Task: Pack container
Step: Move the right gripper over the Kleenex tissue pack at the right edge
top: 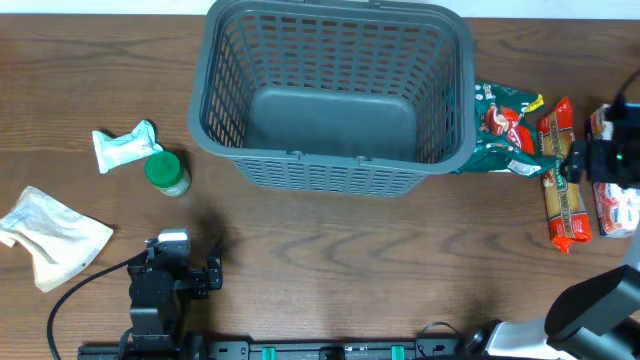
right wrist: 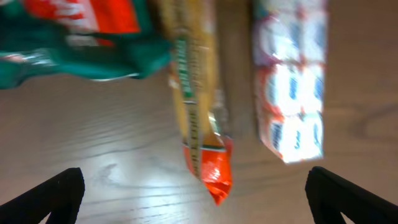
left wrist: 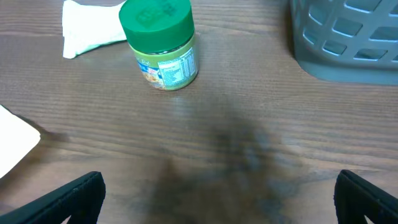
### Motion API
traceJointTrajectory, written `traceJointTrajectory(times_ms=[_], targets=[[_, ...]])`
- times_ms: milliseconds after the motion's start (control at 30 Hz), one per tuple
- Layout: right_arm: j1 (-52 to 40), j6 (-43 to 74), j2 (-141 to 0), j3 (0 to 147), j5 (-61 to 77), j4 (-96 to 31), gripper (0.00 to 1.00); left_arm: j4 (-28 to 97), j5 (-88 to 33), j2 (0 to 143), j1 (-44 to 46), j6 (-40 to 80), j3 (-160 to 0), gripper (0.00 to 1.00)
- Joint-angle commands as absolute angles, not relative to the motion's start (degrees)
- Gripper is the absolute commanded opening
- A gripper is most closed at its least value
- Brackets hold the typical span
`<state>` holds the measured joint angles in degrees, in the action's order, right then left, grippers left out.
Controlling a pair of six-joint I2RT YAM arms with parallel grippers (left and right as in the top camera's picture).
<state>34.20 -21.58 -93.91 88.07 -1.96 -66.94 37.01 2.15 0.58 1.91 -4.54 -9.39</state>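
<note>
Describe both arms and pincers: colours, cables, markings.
Both arms are black: the left arm carries a silver block and a black cable; the right arm has a pale lower link and a green light near its wrist. The left pincer and right pincer have plain black tapered fingers.

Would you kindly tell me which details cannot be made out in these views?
1. Jar label: left wrist view, the print is too small to read.
2. White pack: overhead, partly under the right gripper and cut off by the right edge; the right wrist view blurs its print.
3. Green bag: overhead, its left end is hidden behind the basket; the right wrist view crops it at the top edge.
</note>
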Motion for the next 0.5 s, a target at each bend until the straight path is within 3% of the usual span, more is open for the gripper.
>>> traceJointTrajectory(times_ms=[0,467], targets=[[37.89,-15.73,-93.45,89.25,-3.16,-66.41,0.99,37.01,3.44,0.23,1.56,-4.93,-8.91,0.99],[46.52,-11.60,-102.26,90.67,-2.98,-62.22,0.99,36.99,3.44,0.23,1.56,-4.93,-8.91,0.99]])
